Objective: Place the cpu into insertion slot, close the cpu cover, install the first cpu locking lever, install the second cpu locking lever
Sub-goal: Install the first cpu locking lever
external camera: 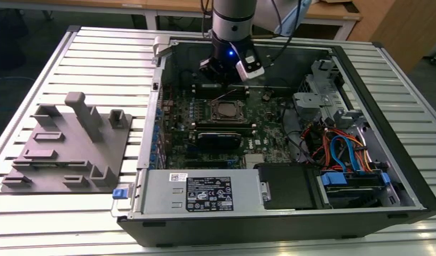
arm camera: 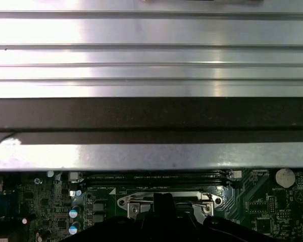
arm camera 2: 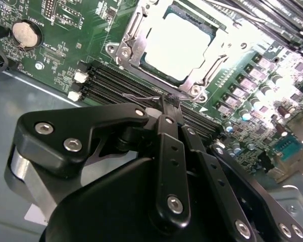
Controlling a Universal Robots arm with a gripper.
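Exterior view: open PC case (external camera: 388,160) lies flat on a slatted table (external camera: 96,53), green motherboard (external camera: 176,120) facing up. Arm comes down from the far side, gripper (external camera: 219,80) hovering just past the socket's far edge, over the board and close to it. Grey fixture block (external camera: 72,146) sits on the table on the exterior view's left, well apart from the work.

Second wrist view: cpu (arm camera 2: 178,46) already sits in the slot (arm camera 2: 123,50), silver top showing through the window of the cover (arm camera 2: 208,53). Cover looks down flat over the chip, frame lying on the socket rim. So step 1 looks done and step 2 probably done too. Gripper fingers (arm camera 2: 167,108) are pressed together with nothing between them, tip just beside the socket corner and over the black memory slots (arm camera 2: 111,83). A thin wire lever (arm camera 2: 141,97) lies near the tip, alongside the socket edge; cannot tell if the tip touches it, or whether it's latched.

First wrist view: socket edge with its 2 screws sits right ahead of the fingertips (arm camera: 162,201), memory slots (arm camera: 156,177) beyond, then the case wall (arm camera: 151,156).

Judgement: step in hand is the 1st locking lever. The move calls for the closed tip pushing the wire down and sideways under its hook, without scraping the memory slots or nearby capacitors (arm camera 2: 252,108). Risk: tip slips off the thin wire and lever springs back.
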